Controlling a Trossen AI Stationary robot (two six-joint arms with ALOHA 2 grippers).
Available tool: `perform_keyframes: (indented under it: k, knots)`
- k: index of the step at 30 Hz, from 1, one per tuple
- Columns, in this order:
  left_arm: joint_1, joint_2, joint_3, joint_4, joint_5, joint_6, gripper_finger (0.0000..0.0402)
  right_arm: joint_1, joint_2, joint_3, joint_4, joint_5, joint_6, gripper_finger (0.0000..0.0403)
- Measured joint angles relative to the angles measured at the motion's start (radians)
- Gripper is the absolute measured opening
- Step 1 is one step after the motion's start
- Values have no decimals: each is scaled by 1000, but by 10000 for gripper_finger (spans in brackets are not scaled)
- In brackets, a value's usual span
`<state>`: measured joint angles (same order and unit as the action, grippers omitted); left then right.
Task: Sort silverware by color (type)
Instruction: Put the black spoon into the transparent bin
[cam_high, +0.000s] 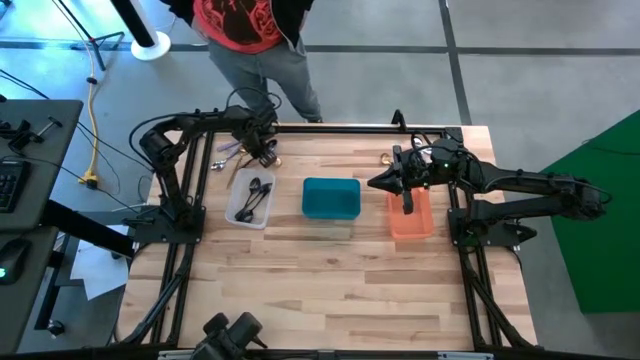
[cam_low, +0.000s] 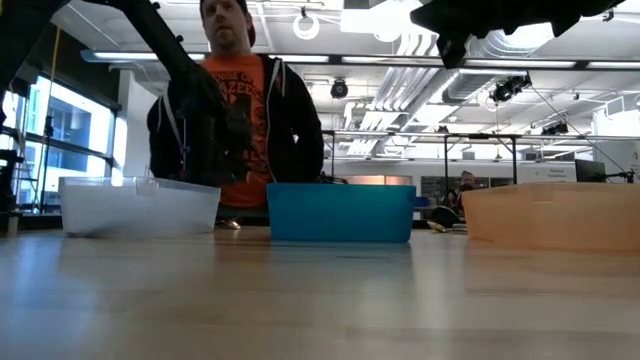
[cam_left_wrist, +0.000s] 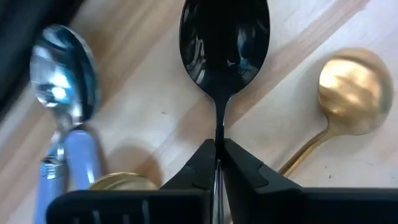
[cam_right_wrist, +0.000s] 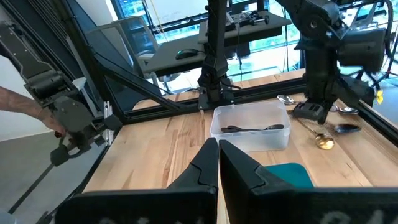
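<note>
Looking down from the high view, the left gripper sits low over the loose silverware at the table's far left corner, just behind the clear bin, which holds dark pieces. The right gripper hangs between the teal bin and orange bin, fingers pressed together on nothing.

In the low view, a person stands behind the bins.

The left wrist view shows the fingers pinched on the black spoon's neck, a silver spoon and gold spoon lying on either side of it.

The right wrist view shows dark utensils lying in the clear bin.
</note>
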<state>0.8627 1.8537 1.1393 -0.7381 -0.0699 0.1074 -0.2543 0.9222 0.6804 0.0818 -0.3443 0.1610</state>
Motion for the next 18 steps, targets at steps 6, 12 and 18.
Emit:
perform_keyframes:
  k: [6, 12, 18]
  knots:
    - [3, -94, 0, 10, -33, 54, 3, 0, 0, 0, -20, -1, 35, 0]
    - [23, -191, 1, 72, -27, 34, 2, 0, 0, 0, -19, 46, -20, 0]
    - [21, -272, 2, 92, 25, 30, 1, 0, 0, 0, -22, 49, -30, 0]
